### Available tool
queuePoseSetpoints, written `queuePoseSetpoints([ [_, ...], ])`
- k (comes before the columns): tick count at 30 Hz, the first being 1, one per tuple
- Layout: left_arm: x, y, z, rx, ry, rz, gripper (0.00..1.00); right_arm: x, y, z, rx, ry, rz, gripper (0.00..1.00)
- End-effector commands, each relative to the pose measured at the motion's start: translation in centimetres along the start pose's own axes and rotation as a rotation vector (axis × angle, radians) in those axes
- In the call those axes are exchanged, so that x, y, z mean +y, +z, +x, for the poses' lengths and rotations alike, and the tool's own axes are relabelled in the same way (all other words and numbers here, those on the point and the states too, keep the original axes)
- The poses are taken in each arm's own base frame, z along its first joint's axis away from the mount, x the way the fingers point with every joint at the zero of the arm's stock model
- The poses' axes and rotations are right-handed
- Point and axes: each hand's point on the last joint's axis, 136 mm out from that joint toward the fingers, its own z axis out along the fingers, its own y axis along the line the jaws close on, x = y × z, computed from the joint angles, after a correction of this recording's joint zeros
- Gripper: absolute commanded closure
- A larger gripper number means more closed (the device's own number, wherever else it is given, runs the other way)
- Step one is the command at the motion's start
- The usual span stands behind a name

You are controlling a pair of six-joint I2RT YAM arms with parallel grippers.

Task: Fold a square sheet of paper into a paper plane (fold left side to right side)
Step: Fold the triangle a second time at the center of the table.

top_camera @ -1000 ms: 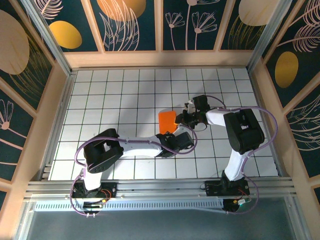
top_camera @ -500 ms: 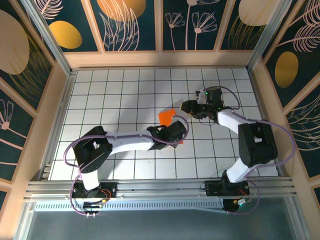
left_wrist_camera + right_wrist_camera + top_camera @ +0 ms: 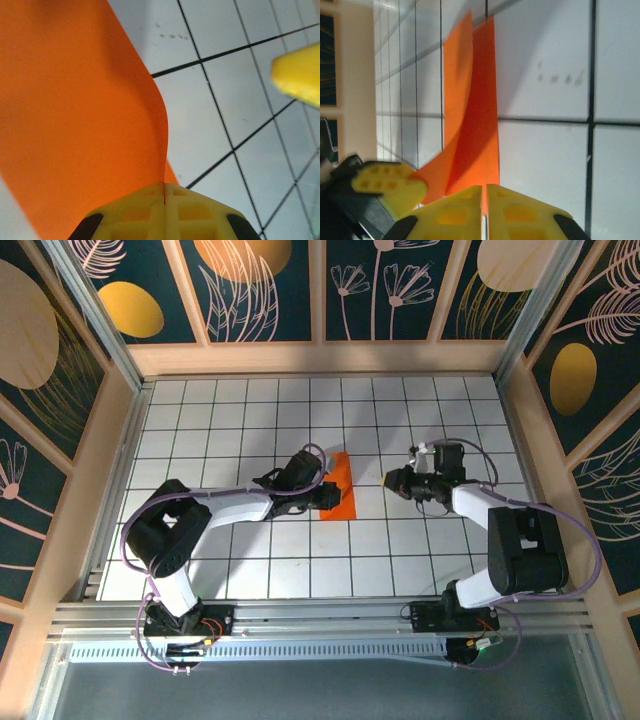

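light: bright, even | shadows: soft | blur: wrist-view foregrounds

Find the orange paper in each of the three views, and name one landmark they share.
Top external: paper mid-table, pinched at the left claw's tip.
Left wrist: paper across the left half, held in the claw at bottom.
Right wrist: paper at centre, running up from the bottom edge.
Shared landmark: the white table with black grid lines.
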Motion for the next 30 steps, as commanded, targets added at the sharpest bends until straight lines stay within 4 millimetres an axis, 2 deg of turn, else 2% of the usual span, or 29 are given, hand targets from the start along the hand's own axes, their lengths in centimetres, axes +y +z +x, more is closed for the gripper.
queuePoseSetpoints([
  [1,-2.1,0.3,0.1,0.017,-0.055,0.156,1.0,0.6,1.5,2.7,0.086,-0.022,-0.039,0.99],
  [4,-1.8,0.7,0.3,0.023,-0.084,0.167,1.0,0.9,2.9,4.4,0.128,-0.028,-0.033,1.0],
  [10,-1.3,1.3,0.6,0.032,-0.093,0.155,1.0,0.5,4.7,6.1,0.178,-0.018,0.002,1.0],
  [19,0.1,1.4,1.6,0.052,-0.088,0.1,1.0,-1.2,5.8,7.7,0.248,-0.009,0.09,1.0],
  [30,1.1,1.0,2.1,0.06,-0.058,0.06,1.0,-3.3,5.7,8.5,0.279,0.009,0.184,1.0],
])
